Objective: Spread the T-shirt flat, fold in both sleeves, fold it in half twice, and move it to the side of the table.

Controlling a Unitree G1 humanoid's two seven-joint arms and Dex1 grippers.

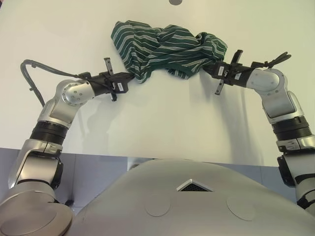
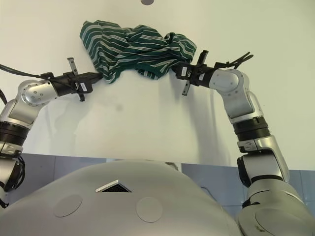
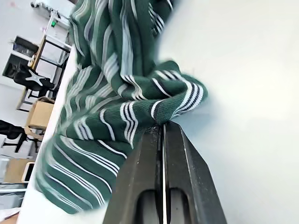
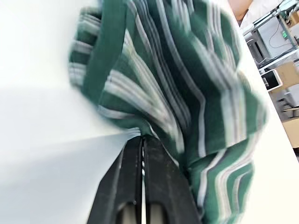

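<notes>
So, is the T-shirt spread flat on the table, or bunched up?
Bunched up: the T-shirt is a crumpled heap on the table, pinched by the left end effector and right end effector.

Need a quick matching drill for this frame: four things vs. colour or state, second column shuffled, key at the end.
Things:
1. left tool
2. right tool
3. T-shirt
4. table

States:
A. plain white
B. crumpled, green with white stripes
C. shut on the T-shirt's edge at the robot's right
D. shut on the T-shirt's edge at the robot's left

Pairs: 1-D, 2-C, 3-B, 4-A
</notes>
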